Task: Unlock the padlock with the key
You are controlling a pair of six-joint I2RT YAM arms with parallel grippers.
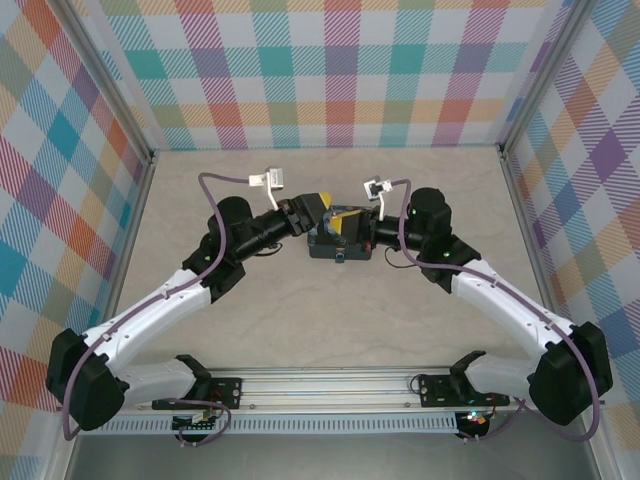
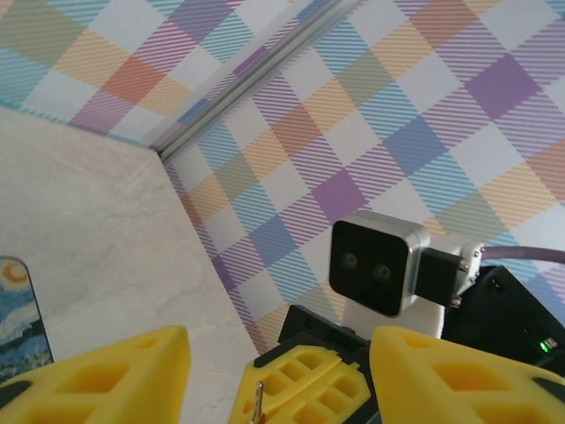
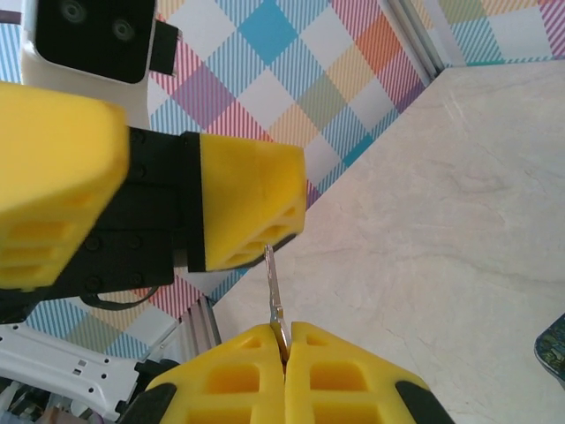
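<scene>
In the right wrist view my right gripper (image 3: 284, 340) is shut on the key (image 3: 274, 283), a thin metal sliver standing up from between the yellow pads. The key's tip reaches the lower edge of one yellow finger (image 3: 252, 203) of the left gripper. My left gripper (image 2: 281, 346) is open, its fingers wide apart, with the right gripper's pads and the key (image 2: 258, 399) between and below them. From above, the left gripper (image 1: 318, 208) and right gripper (image 1: 345, 218) meet over the dark-blue tin (image 1: 340, 248). The padlock shows at the middle of the tin's front side.
The starry-print tin (image 2: 18, 318) lies on the beige table (image 1: 330, 320), with its corner (image 3: 554, 349) at the right wrist view's edge. Checked walls and aluminium rails close in the back and sides. The right wrist camera (image 2: 375, 265) faces the left one.
</scene>
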